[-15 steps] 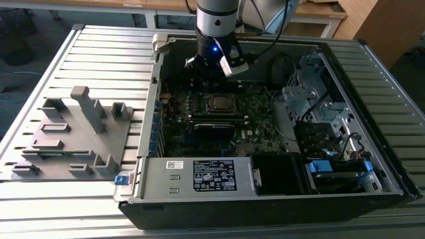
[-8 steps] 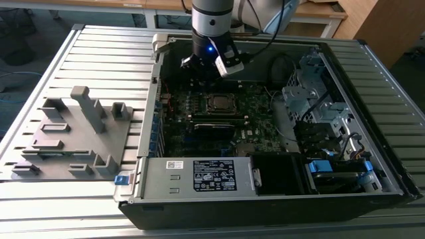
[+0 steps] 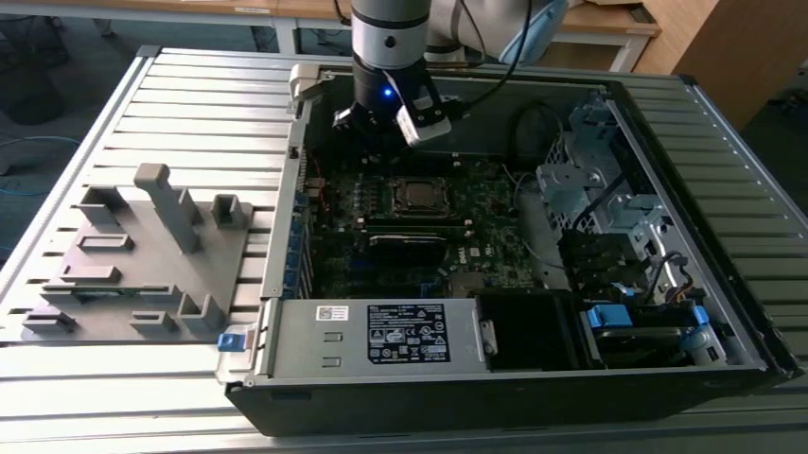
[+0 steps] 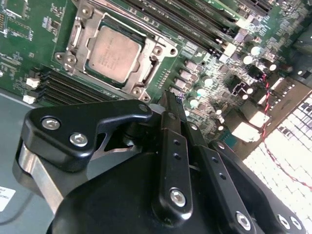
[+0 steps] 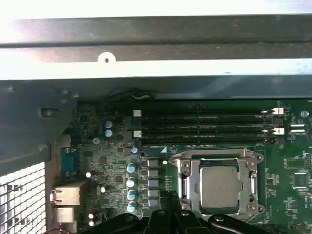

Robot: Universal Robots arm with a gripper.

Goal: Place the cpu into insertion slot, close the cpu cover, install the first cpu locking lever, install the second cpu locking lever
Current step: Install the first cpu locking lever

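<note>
The cpu (image 5: 220,184), a dull silvery square, lies flat in the insertion slot (image 5: 178,161) on the green motherboard (image 5: 292,195). The cpu cover (image 5: 191,181) lies down around the chip's edges; in the second wrist view the same cpu (image 4: 113,51) shows through the cover (image 4: 147,66). Thin lever rods run along the socket's sides; I cannot tell whether they are latched. My gripper (image 4: 168,97) hovers beside the socket with its black fingers together and nothing between them. In the exterior view the gripper (image 3: 377,134) hangs just behind the socket (image 3: 417,195).
Long black memory slots (image 5: 204,124) run beside the socket. A row of capacitors (image 5: 130,187) stands near my fingertips. The open computer case (image 3: 707,312) walls in the board, with a power supply (image 3: 378,333) in front. A grey fixture plate (image 3: 139,255) lies at the exterior view's left.
</note>
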